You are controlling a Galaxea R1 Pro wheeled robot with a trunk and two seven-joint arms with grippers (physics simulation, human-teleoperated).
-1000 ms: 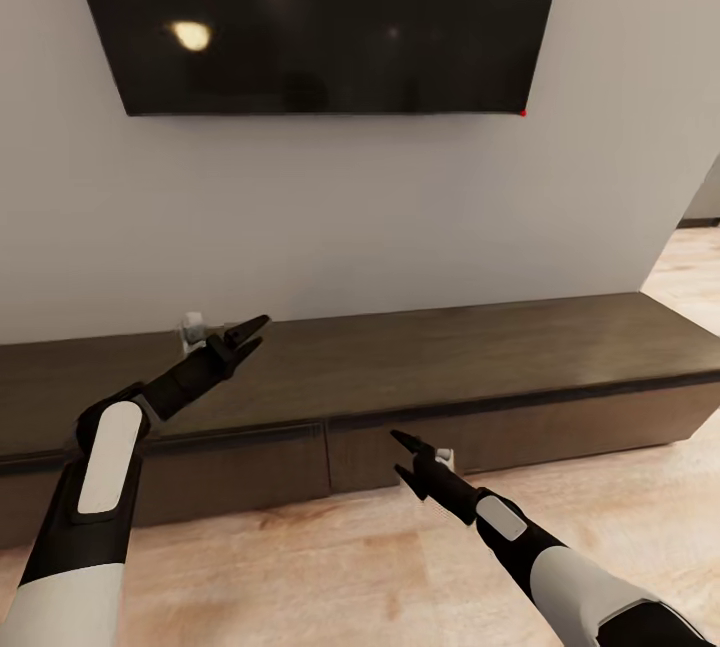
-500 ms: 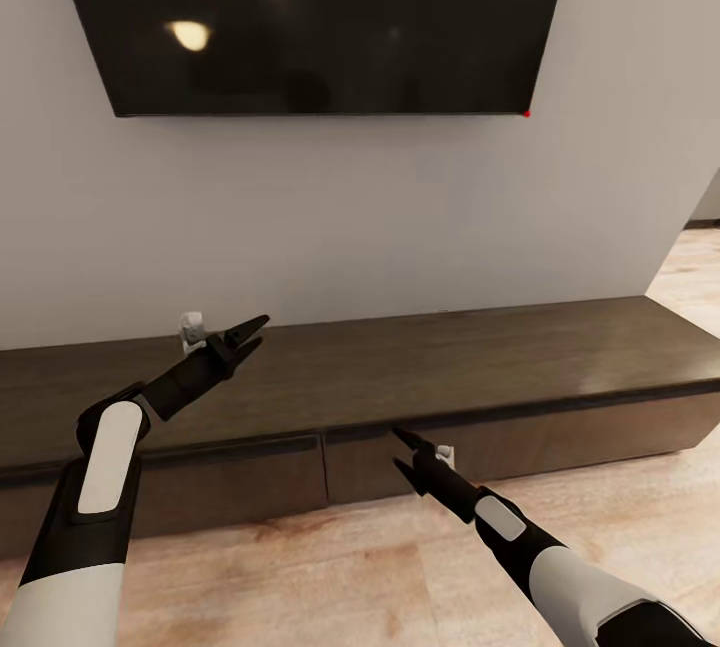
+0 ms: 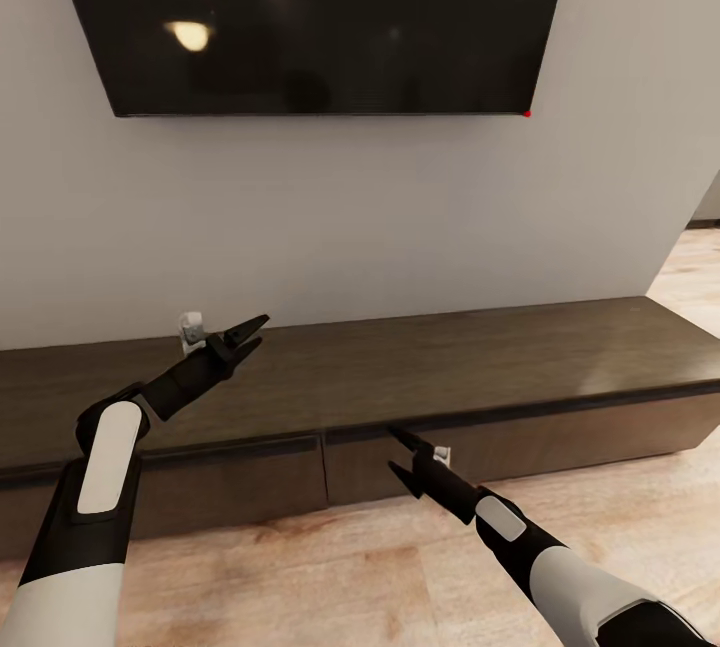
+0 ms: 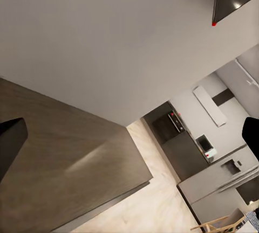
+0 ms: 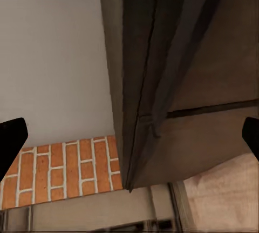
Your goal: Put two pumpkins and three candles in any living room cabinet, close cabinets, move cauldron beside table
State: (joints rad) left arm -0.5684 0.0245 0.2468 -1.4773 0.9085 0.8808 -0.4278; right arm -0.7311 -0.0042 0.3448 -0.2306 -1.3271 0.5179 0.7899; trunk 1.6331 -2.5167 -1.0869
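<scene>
right pincer (image 3: 400, 452) — open, empty — points at the cabinet's (image 3: 520, 362) drawer seam just ahead; left pincer (image 3: 245, 335), open, hovers above its top.

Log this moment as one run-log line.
phase: at cabinet | drawers: shut | left gripper: open, empty, above cabinet top | right gripper: open, empty, at drawer front | pumpkins, candles, cauldron: unseen

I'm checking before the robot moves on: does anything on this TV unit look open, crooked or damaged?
Nothing stands out. The cabinet sits straight along the wall, its drawer fronts flush and shut. Both the left gripper and right gripper are open and empty.
</scene>
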